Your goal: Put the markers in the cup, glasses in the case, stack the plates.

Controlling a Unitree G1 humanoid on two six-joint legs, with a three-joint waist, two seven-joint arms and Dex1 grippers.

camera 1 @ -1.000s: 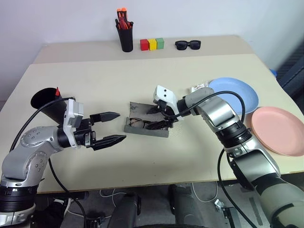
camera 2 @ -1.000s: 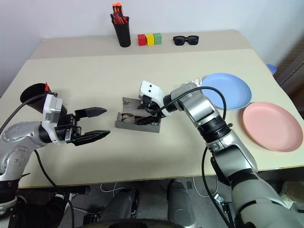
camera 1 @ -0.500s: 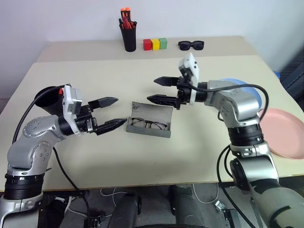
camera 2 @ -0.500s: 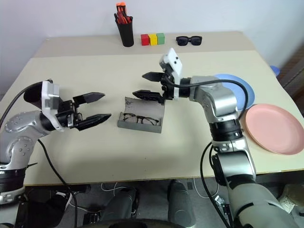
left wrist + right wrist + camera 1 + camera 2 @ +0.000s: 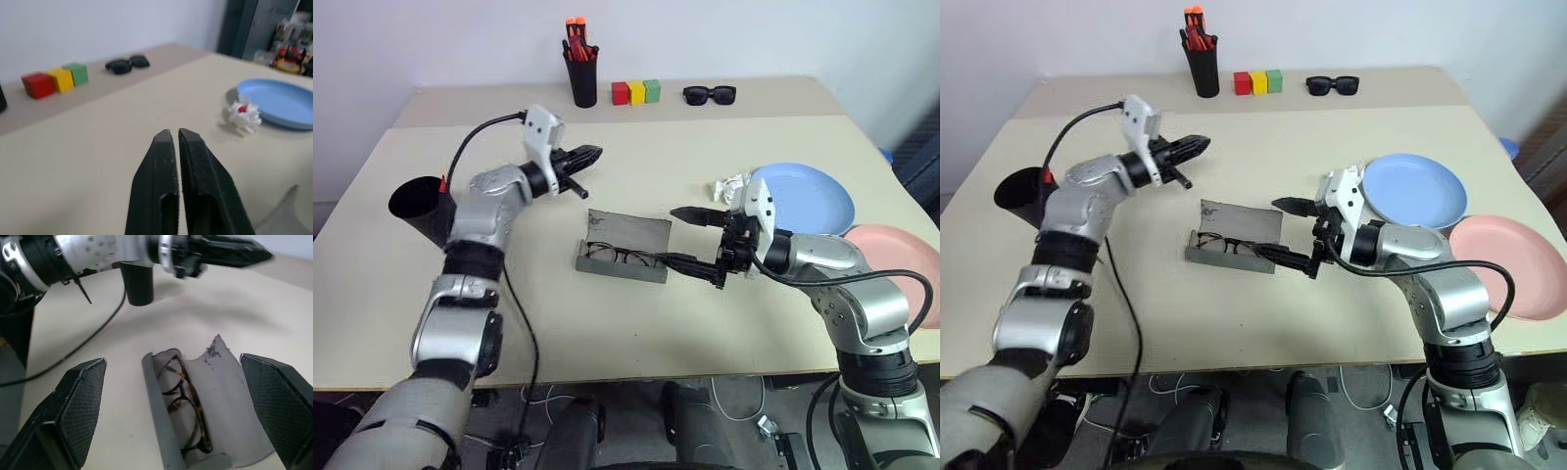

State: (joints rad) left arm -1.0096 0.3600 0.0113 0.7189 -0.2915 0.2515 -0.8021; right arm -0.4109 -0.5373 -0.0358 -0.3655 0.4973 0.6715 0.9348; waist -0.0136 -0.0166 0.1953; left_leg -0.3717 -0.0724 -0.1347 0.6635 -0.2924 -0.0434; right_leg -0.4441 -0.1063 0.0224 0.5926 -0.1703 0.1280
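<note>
The grey case (image 5: 636, 230) lies open mid-table with the tortoiseshell-framed glasses (image 5: 619, 257) inside it. My right gripper (image 5: 674, 235) is open just right of the case, its fingers pointing at it and holding nothing; in the right wrist view the glasses (image 5: 188, 406) lie between its fingers (image 5: 80, 401). My left gripper (image 5: 590, 154) is shut and empty, hanging over the table behind the case. The black cup (image 5: 416, 199) stands at the left edge with a marker's red tip (image 5: 443, 183) at its rim. The blue plate (image 5: 803, 196) and the pink plate (image 5: 901, 259) lie side by side on the right.
Along the back edge stand a black pen holder (image 5: 579, 73) with orange-topped pens, three coloured blocks (image 5: 637, 92) and black sunglasses (image 5: 709, 94). A crumpled white wrapper (image 5: 729, 186) lies beside the blue plate.
My left gripper has shut and swung from the near left to behind the case. My right gripper, still open, first lifted off the case, then drew back and sank to its right.
</note>
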